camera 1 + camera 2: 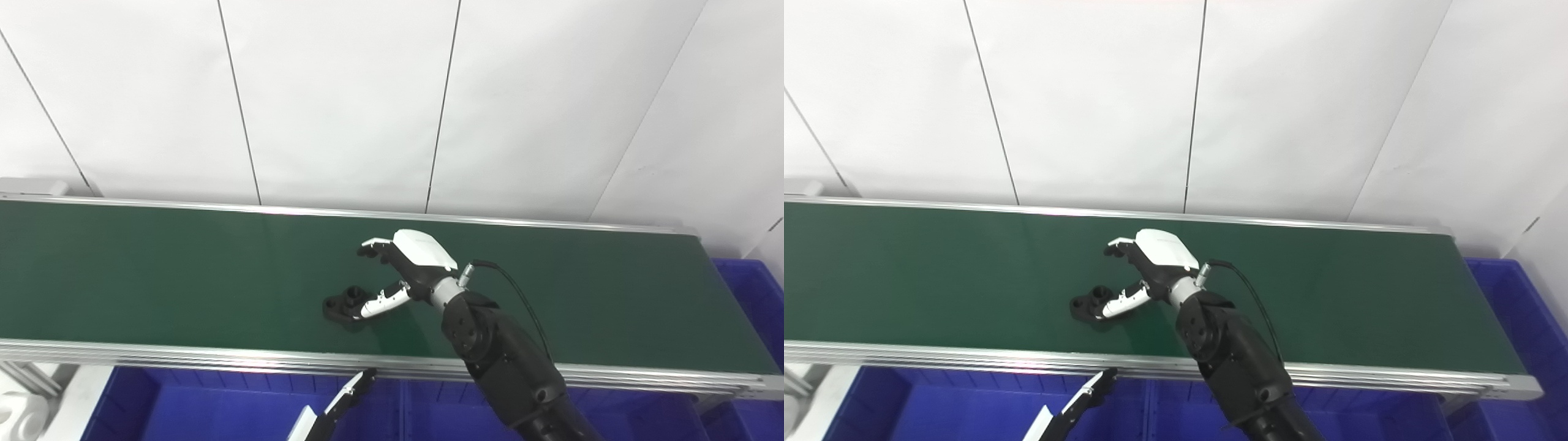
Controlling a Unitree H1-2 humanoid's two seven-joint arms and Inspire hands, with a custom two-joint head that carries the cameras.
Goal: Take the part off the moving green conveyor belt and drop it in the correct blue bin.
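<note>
A small black part (340,304) with round holes lies on the green conveyor belt (153,275), near its front edge at the middle. My right hand (404,266) is over the belt just right of the part, open, fingers spread above it and the thumb lying against the part's right end. The part also shows in the right eye view (1087,302), as does the right hand (1150,260). Only a fingertip of my left hand (349,395) shows, low in front of the belt above the blue bins; whether it is open is unclear.
Blue bins (245,404) stand below the belt's front rail. Another blue bin (750,294) stands at the belt's right end. A white panelled wall (367,92) rises behind the belt. A cable (520,300) loops from the right wrist.
</note>
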